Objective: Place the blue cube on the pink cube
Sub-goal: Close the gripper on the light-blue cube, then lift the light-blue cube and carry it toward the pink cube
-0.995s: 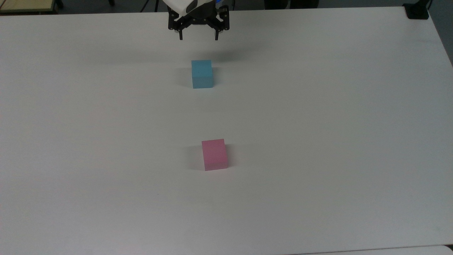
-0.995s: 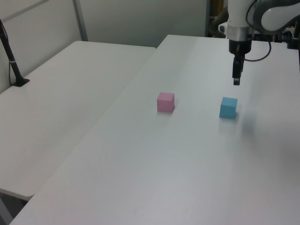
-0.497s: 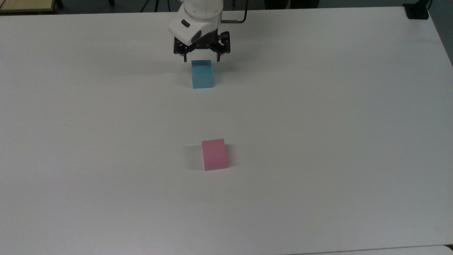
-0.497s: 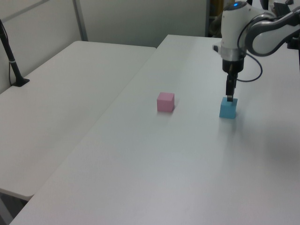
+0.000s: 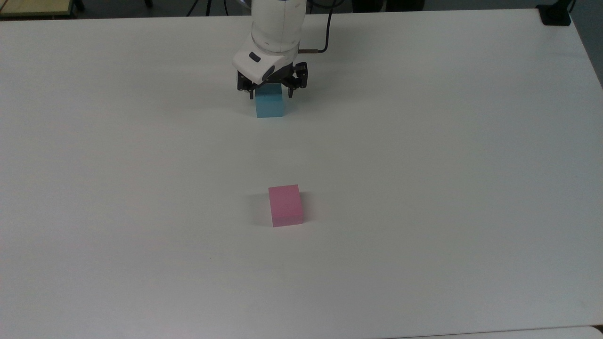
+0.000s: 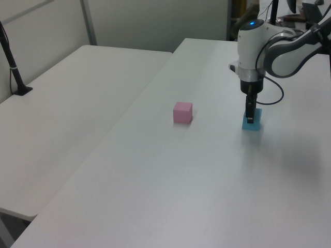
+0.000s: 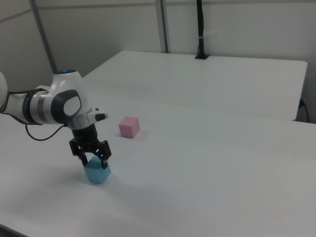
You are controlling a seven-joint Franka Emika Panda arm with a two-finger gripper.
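Top view: gripper (image 5: 271, 95) low over the blue cube (image 5: 270, 107), jaws spread wide, one finger on each side of the cube's top.
Blue cube sits on the white table (image 5: 424, 165), not lifted; contact with the fingers cannot be told. Pink cube (image 5: 285, 205) stands alone on the table, well apart, nearer the top view's bottom edge.

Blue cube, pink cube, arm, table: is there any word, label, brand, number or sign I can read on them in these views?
None can be read.
blue cube: plain faces, no text.
pink cube: plain faces, no text.
arm: white shell, no legible marking.
table: bare white top, no text.
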